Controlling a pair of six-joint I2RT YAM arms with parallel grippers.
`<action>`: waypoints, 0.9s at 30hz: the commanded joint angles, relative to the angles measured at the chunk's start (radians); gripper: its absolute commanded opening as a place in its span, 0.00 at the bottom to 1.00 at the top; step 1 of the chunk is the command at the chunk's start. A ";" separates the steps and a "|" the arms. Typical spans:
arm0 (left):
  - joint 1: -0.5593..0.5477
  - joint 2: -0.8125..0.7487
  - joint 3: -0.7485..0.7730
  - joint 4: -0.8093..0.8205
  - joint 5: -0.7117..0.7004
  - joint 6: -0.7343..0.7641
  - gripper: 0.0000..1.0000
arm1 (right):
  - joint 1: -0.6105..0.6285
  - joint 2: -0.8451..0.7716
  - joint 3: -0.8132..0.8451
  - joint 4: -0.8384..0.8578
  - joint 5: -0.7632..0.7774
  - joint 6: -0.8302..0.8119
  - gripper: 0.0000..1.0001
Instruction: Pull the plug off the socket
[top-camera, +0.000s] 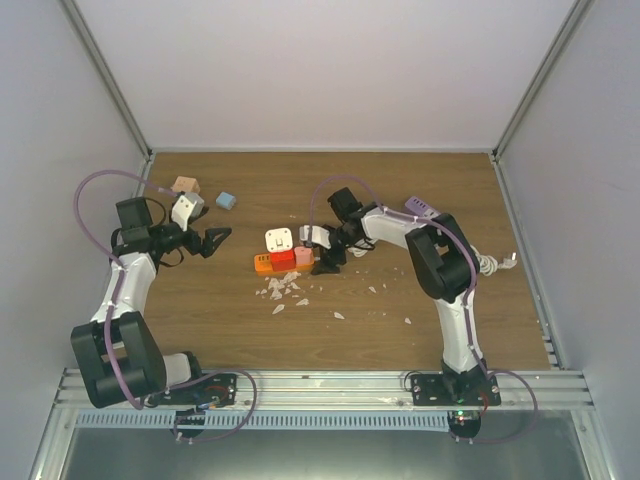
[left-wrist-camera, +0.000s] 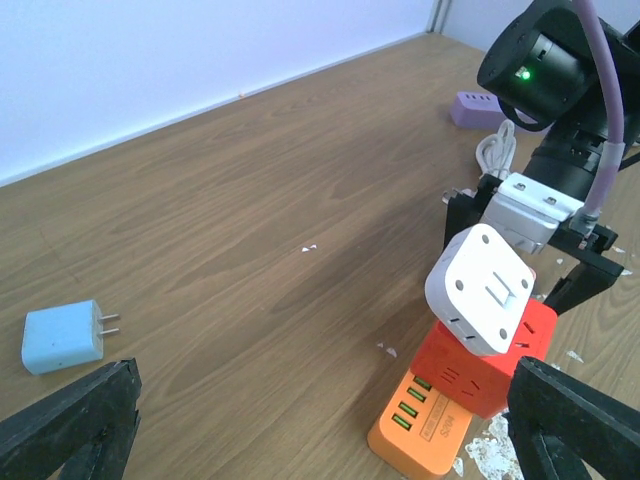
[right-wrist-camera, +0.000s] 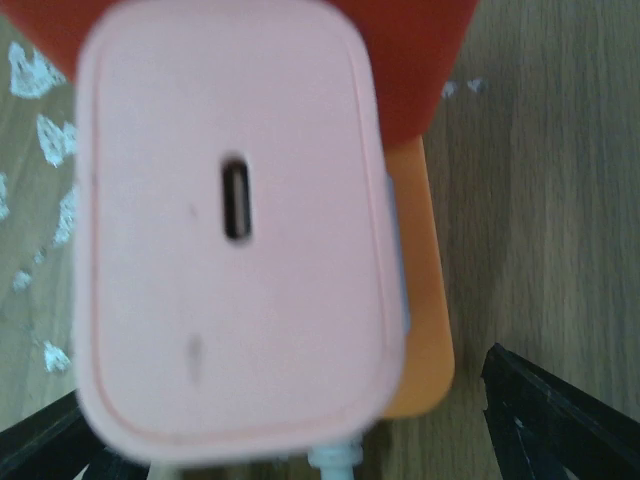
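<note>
Left wrist view shows the plug (left-wrist-camera: 480, 290), a white block with rounded corners, sitting tilted on a red block on the socket (left-wrist-camera: 420, 428). The socket is a short orange strip lying near the middle of the wooden surface (top-camera: 400, 180). Whether the plug's pins are seated cannot be told. On the socket's other side from the plug stands a pink adapter (right-wrist-camera: 235, 230) with a small oval port in its face, filling the right wrist view.

The right gripper (top-camera: 322, 262) has its jaws open, one finger on each side of the pink adapter, with a gap showing beside it. The left gripper (top-camera: 220, 241) hangs to the left of the socket, well apart from it, with its jaws spread wide and holding nothing.

White scraps (top-camera: 285, 290) lie on the surface just in front of the socket. A light-blue adapter (left-wrist-camera: 62, 337) and a tan cube (top-camera: 184, 185) lie toward the far left, and a purple power strip (top-camera: 420, 208) toward the far right.
</note>
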 joint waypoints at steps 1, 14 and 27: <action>0.005 -0.027 0.027 0.000 -0.001 -0.021 0.99 | 0.027 0.010 0.015 0.029 -0.056 0.019 0.85; 0.005 -0.035 0.030 0.066 -0.127 -0.104 0.99 | 0.043 -0.054 -0.102 0.080 -0.063 0.005 0.52; -0.075 -0.041 0.027 -0.056 -0.107 -0.003 0.99 | 0.044 -0.214 -0.303 0.117 -0.056 0.007 0.39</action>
